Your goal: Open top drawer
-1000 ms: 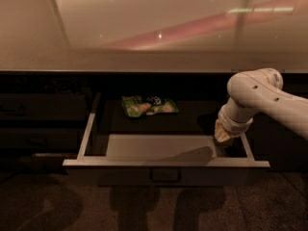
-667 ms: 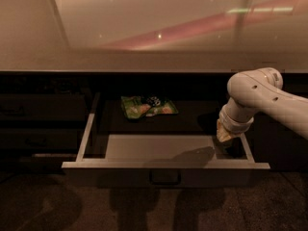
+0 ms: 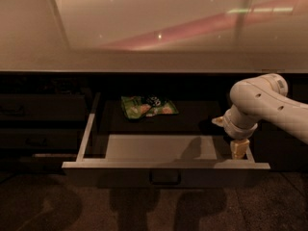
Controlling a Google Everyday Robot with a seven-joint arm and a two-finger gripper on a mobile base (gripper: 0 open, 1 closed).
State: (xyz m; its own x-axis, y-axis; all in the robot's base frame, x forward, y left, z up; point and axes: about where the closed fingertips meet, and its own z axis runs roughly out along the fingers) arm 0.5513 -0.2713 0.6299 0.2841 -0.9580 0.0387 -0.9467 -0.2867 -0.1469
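Plainly, the top drawer [image 3: 144, 148] stands pulled out below the counter [image 3: 154, 57], with the gripper [image 3: 239, 148] dipped inside its right front corner. The gripper is apart. Leaving sideways could catch the drawer's edge and shove it shut. One open drawer, its handle [image 3: 165, 177], one bag [image 3: 148, 106].

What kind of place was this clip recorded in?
Probably an office kitchenette or break room: a long pale countertop runs over dark drawers, and the open top drawer holds a green snack bag. The gripper hangs inside that drawer by its right rail.
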